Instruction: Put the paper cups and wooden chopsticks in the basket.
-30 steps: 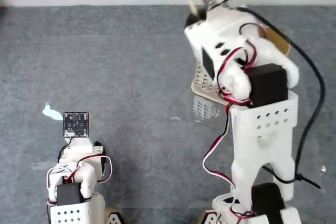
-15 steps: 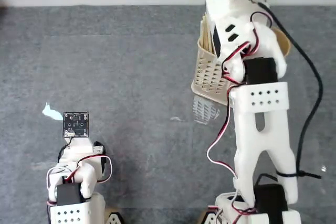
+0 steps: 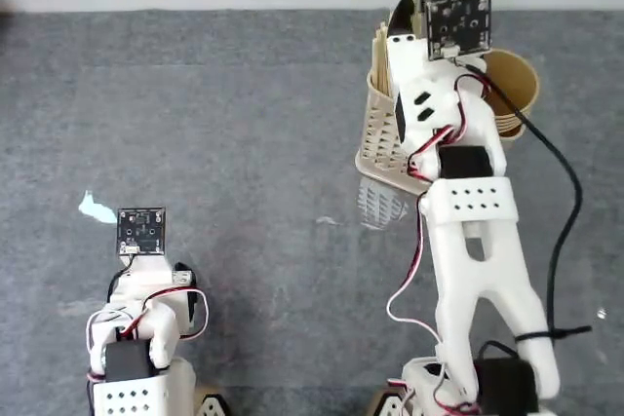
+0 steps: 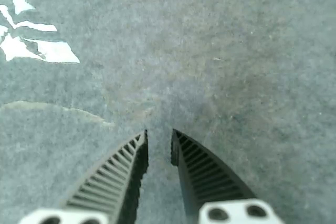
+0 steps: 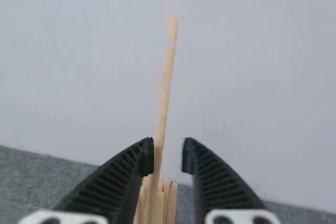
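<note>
Hovering above the basket (image 3: 375, 148): my right gripper (image 5: 168, 145), jaws narrowly parted, one upright wooden chopstick (image 5: 167, 66) between them, touching one jaw. Further chopsticks (image 3: 382, 63) stand in the basket. Paper cups (image 3: 515, 85) sit just beside my right arm. My left gripper (image 4: 159, 137): slightly parted, empty, over the grey table (image 4: 236, 51).

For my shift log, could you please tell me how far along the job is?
Done: wooden chopsticks stand bundled in the basket. In hand: one chopstick rises between the parted fingers of the right gripper. Remaining: releasing it; the paper cups sit beside the basket, not inside it.
</note>
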`<act>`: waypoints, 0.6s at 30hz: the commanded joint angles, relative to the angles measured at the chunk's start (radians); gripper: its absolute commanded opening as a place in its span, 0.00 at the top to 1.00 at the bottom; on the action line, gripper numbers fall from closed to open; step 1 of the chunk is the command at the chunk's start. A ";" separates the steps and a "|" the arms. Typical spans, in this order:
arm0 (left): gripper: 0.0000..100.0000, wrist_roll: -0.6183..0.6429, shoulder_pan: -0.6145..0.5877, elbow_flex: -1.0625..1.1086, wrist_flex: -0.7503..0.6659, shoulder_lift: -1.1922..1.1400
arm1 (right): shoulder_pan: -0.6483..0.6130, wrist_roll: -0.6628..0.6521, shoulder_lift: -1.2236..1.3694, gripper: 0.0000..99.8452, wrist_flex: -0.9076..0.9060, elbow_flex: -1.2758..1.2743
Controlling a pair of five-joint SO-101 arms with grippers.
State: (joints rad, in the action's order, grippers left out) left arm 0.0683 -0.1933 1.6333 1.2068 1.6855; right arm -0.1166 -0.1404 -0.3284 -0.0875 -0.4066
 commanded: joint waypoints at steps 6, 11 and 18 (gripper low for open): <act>0.92 -0.014 -0.003 -0.007 -0.023 0.003 | -0.012 0.006 -0.239 0.87 -0.205 0.012; 0.92 -0.014 -0.003 -0.007 -0.023 0.003 | -0.039 0.006 -0.375 0.99 -0.429 0.008; 0.92 -0.009 -0.002 0.010 -0.066 0.003 | -0.079 0.018 -0.510 0.98 -0.746 0.006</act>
State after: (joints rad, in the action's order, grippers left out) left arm 0.0683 -0.1933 1.6364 1.1822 1.6855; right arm -0.1811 -0.1404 -0.7687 -0.7242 -0.4081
